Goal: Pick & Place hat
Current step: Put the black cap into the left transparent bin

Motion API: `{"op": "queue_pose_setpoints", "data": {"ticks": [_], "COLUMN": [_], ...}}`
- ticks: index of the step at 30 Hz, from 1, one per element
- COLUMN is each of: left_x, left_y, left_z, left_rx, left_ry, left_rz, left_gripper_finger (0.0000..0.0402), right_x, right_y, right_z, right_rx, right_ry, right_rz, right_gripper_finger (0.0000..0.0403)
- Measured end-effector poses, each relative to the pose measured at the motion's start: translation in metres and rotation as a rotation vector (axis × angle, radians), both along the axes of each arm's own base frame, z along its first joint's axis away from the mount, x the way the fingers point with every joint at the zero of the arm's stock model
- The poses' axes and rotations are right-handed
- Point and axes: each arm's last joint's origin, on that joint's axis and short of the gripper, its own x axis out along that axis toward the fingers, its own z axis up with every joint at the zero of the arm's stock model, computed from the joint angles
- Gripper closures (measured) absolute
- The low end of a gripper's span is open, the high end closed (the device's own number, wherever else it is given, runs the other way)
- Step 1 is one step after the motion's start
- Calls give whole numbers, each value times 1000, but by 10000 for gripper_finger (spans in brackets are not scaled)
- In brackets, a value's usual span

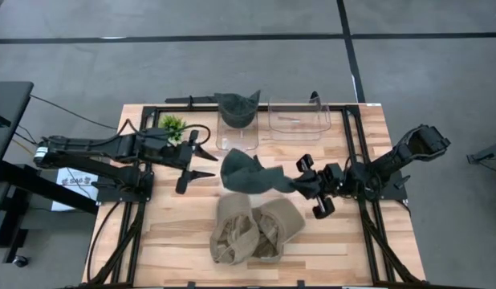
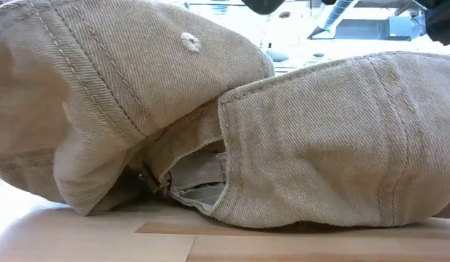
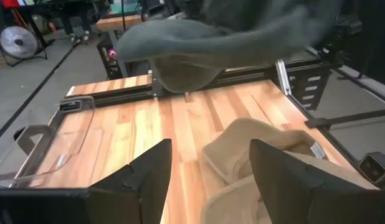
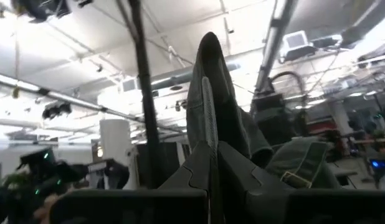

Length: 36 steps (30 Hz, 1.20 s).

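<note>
The right pincer [image 1: 302, 184] is pressed together on the edge of a dark green hat [image 1: 248, 172], holding it above the middle of the wooden desk [image 1: 176, 233]; in the right wrist view the fabric [image 4: 211, 106] stands up from between the closed fingers. The left pincer [image 1: 198, 159] is half open and holds nothing, just beside the lifted hat on its left (its two fingers [image 3: 149, 174] frame the desk in the left wrist view). Two tan hats [image 1: 252, 229] lie touching each other near the desk's front edge. At the back stand two clear bins: one [image 1: 237, 132] holds another dark green hat [image 1: 237, 106], the other [image 1: 299, 119] sits beside it. A small green plant [image 1: 172, 125] stands near the left arm.
</note>
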Motion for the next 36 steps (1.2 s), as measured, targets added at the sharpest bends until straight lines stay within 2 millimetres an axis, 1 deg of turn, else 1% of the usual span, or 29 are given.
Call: {"op": "queue_pose_setpoints", "data": {"ticks": [3, 7, 10, 15, 20, 25, 30, 36], "left_x": [-6, -13, -16, -15, -14, -5, 16, 38], "left_y": [0, 0, 1, 1, 1, -1, -6, -14], "left_z": [-2, 1, 7, 21, 24, 20, 10, -3], "left_rx": [-1, -1, 18, 56, 69, 58, 38, 37], "left_ry": [-8, -35, -95, -238, -283, -268, -246, -230], "left_rz": [-2, -2, -7, -6, -7, -35, -122, -158], "left_gripper_finger": [188, 188, 188, 188, 188, 188, 188, 188], "right_x": [1, 3, 2, 2, 1, 1, 1, 1], "right_y": [-6, -9, -9, -5, 0, 1, 1, 2], "right_z": [1, 1, 1, 0, -1, -1, -2, -2], "right_rx": [36, 60, 63, 57, 48, 43, 29, 14], "right_ry": [-6, -7, -5, 4, 20, 22, 24, 20], "right_rz": [-1, 3, 8, 28, 53, 54, 49, 59], "right_gripper_finger": [399, 399, 399, 397, 397, 398, 398, 398]}}
